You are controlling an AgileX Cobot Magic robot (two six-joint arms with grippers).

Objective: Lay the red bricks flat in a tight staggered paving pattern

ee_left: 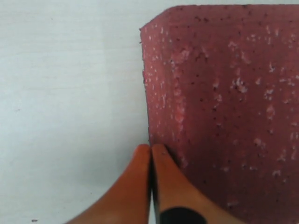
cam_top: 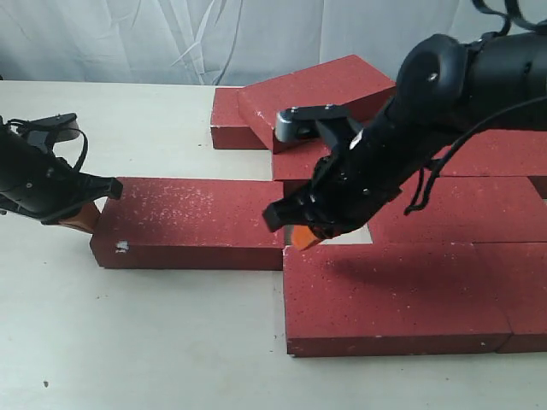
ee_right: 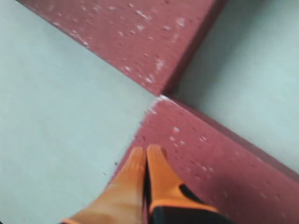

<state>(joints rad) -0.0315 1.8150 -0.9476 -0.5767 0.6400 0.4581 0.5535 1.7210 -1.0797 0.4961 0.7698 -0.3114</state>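
The left end effector (cam_top: 84,215), its orange fingers (ee_left: 131,186) pressed together on nothing, sits at the left short end of a loose brick (cam_top: 192,220). The tips are low against or just beside that end face; I cannot tell whether they touch it. The right end effector (cam_top: 301,237), also pinched shut and empty, is at the brick's right end, over the corner where it meets the front brick (cam_top: 385,295).

The loose brick lies flat at centre left of the frame, long axis left to right. It stretches rightward from the left end effector, which seems better placed to push it lengthwise toward the laid bricks (cam_top: 479,205) at right. A tilted brick (cam_top: 316,90) leans on others at upper centre. The pale desk (cam_top: 128,342) looks smooth enough for sliding, and a white curtain (cam_top: 128,43) hangs behind.
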